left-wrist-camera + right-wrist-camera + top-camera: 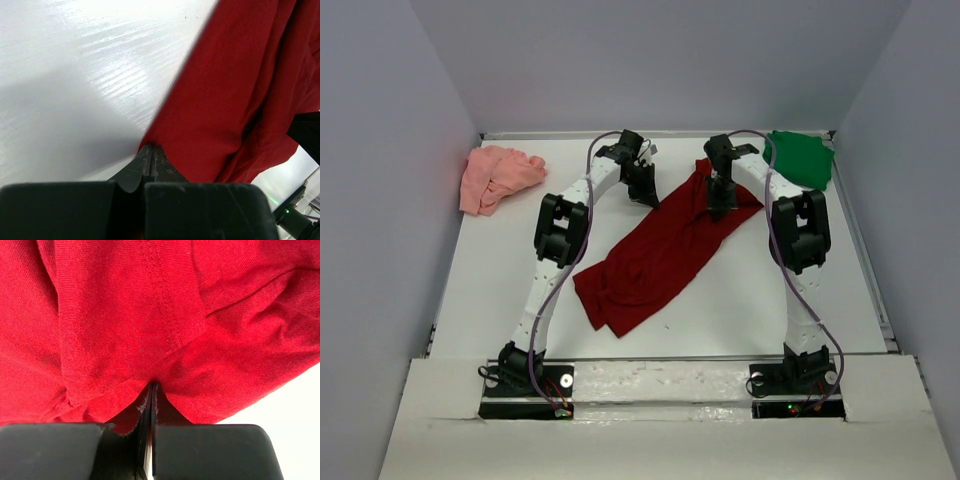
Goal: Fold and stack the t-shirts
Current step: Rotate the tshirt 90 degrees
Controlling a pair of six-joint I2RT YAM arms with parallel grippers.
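Observation:
The dark red t-shirt (655,255) lies crumpled in a diagonal band across the middle of the white table. My left gripper (643,195) is at its upper left edge. In the left wrist view its jaws (151,148) are shut, with a corner of the red cloth (235,85) pinched at the tips. My right gripper (720,205) sits over the shirt's far end. It is shut (153,385) on a fold of the red cloth (125,315) near a stitched hem. The salmon-pink t-shirt (498,176) is bunched at the far left. The green t-shirt (802,158) lies bunched at the far right corner.
Grey walls close in the white table (490,300) on the left, back and right. Both arm bases (525,378) (798,372) stand on the near edge. Purple cables loop along each arm.

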